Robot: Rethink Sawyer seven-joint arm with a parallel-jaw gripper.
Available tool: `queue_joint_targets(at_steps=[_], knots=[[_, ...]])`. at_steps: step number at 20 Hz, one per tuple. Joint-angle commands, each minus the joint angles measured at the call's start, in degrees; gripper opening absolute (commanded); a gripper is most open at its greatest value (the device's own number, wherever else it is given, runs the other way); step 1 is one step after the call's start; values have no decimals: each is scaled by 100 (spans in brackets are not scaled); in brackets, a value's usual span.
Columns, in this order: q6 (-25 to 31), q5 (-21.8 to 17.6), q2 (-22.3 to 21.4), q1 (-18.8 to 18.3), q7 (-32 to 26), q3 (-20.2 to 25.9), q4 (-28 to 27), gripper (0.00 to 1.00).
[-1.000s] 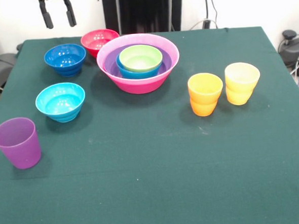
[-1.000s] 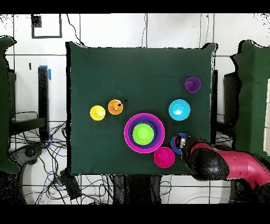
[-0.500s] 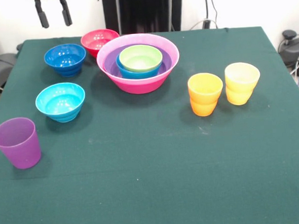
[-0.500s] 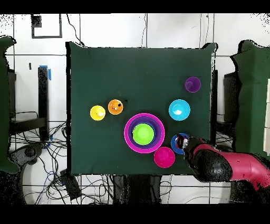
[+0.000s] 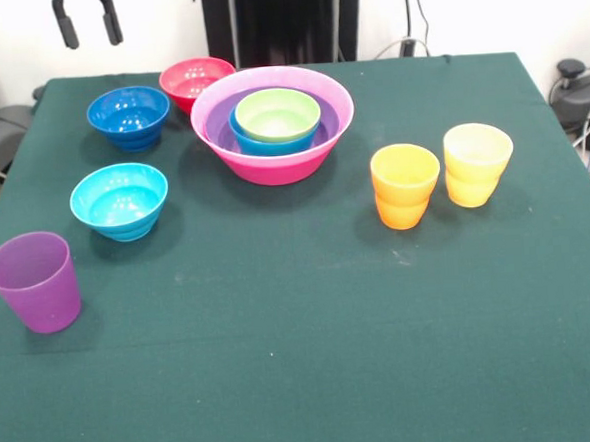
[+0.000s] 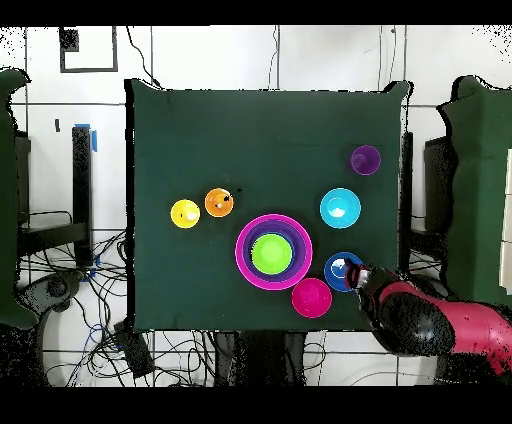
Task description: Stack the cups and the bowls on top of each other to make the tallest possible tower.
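Your jaws have moved outward, spread apart and empty, above the dark blue plastic bowl. The tower, three nested bowls in the hot-pink one, gained nothing; three bowls remain loose on the surface.

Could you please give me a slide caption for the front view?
Open tool above the table's edge; nested tower, loose bowls and three cups await stacking.

Bright even light, soft shadows under bowls, front view sharp, some glare

Orange cup, cyan bowl
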Motion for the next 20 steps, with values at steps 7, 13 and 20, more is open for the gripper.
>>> queue_joint_targets(at_steps=[7,13,20], knots=[[286,-842,241,-202,-1359,284,674,100],[246,-920,118,-305,-1275,343,845,100],[188,-966,-66,-373,-1167,406,1050,100]])
